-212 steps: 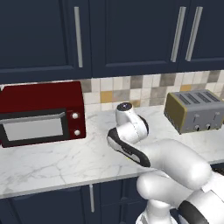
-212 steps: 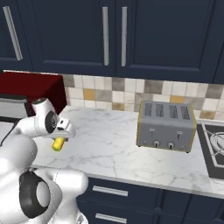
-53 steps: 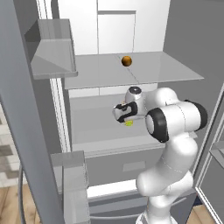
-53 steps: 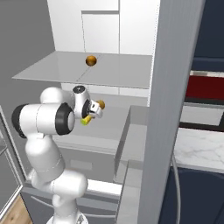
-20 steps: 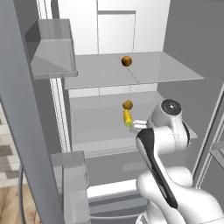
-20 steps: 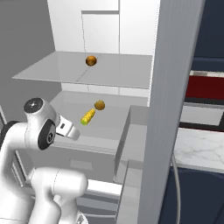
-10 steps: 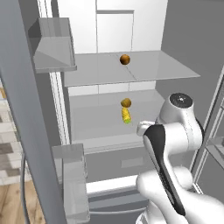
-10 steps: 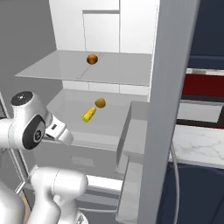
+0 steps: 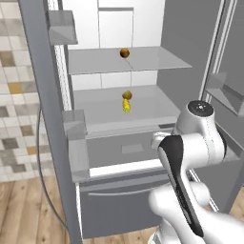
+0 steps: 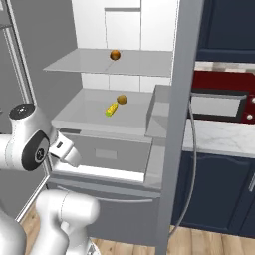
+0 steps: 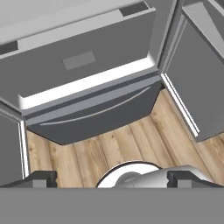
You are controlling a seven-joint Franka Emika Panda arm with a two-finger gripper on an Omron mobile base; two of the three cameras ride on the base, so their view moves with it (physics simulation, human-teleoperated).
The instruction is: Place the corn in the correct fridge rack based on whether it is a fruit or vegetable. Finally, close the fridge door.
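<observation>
Small yellow corn (image 9: 126, 105) with green tip lying on the flat, pale grey fridge rack (image 9: 152, 102), beside a brown round ball (image 9: 127, 95), well above the end effector (image 11: 112, 177). End effector empty, fingers wide apart, aimed down at wood-plank floor (image 11: 131, 146).

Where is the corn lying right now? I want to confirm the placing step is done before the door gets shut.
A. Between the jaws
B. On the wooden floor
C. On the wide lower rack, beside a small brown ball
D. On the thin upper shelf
C: the corn lies on the fridge rack, next to a small brown ball, with nothing gripping it.
</observation>
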